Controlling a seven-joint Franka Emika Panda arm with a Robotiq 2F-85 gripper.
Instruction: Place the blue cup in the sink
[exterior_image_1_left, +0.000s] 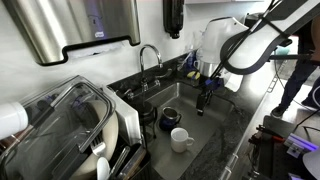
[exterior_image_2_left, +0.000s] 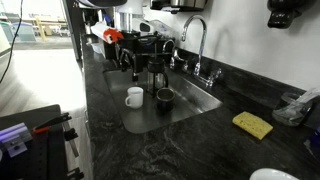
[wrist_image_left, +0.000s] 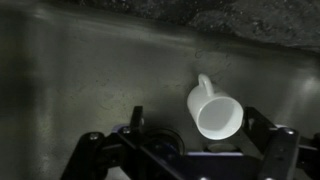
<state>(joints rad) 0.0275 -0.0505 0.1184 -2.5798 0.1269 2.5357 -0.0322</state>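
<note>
The blue cup (exterior_image_1_left: 170, 120) is dark and stands upright on the floor of the steel sink (exterior_image_1_left: 215, 128), next to a white mug (exterior_image_1_left: 181, 139). Both exterior views show the cup (exterior_image_2_left: 164, 97) and the mug (exterior_image_2_left: 134, 97) side by side in the sink (exterior_image_2_left: 190, 104). My gripper (exterior_image_1_left: 203, 100) hangs over the basin, above the mug. In the wrist view the fingers (wrist_image_left: 200, 140) are spread wide and hold nothing. The white mug (wrist_image_left: 213, 110) lies below, between them. The dark cup rim (wrist_image_left: 160, 143) shows dimly at the lower left.
A faucet (exterior_image_1_left: 150, 55) stands behind the sink, also in the other exterior view (exterior_image_2_left: 195, 30). A dish rack with plates (exterior_image_1_left: 70, 120) sits beside the basin. A yellow sponge (exterior_image_2_left: 253, 124) lies on the dark counter (exterior_image_2_left: 200, 150). A paper towel dispenser (exterior_image_1_left: 70, 30) hangs on the wall.
</note>
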